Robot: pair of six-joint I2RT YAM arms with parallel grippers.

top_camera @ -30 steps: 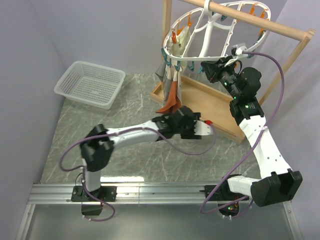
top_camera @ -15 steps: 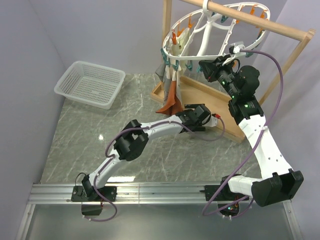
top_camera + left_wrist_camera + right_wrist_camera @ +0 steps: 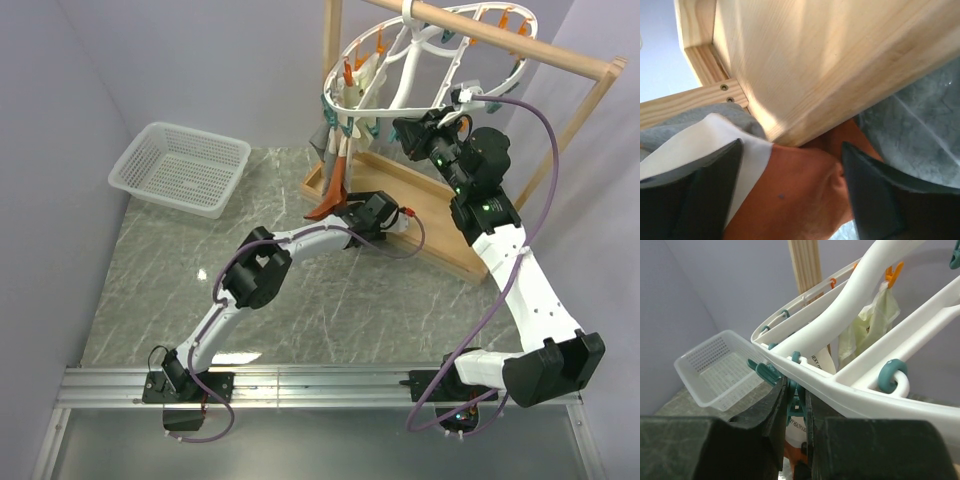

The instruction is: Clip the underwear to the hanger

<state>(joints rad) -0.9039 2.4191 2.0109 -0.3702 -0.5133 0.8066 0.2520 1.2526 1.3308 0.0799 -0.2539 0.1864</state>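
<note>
The rust-orange underwear (image 3: pixel 337 192) hangs from the left rim of the white hanger (image 3: pixel 408 55), which is hooked on the wooden rod. My left gripper (image 3: pixel 335 212) is at its lower end, against the wooden base. In the left wrist view its fingers (image 3: pixel 705 200) stand wide apart with the orange fabric (image 3: pixel 800 190) and the cream waistband between them. My right gripper (image 3: pixel 408 132) is under the hanger's front rim. In the right wrist view it (image 3: pixel 799 405) is shut on a teal clothespin (image 3: pixel 800 397) hanging from the rim (image 3: pixel 840 385).
The wooden frame (image 3: pixel 520 45) with its base board (image 3: pixel 440 215) stands at the back right and fills the top of the left wrist view (image 3: pixel 815 60). A white basket (image 3: pixel 180 165) sits back left. Cream (image 3: pixel 365 70) and grey (image 3: pixel 322 140) cloths hang on the hanger.
My left gripper has swung left from in front of the frame's base to the underwear's hanging end. My right gripper has stayed on the clothespin and shifted slightly left.
</note>
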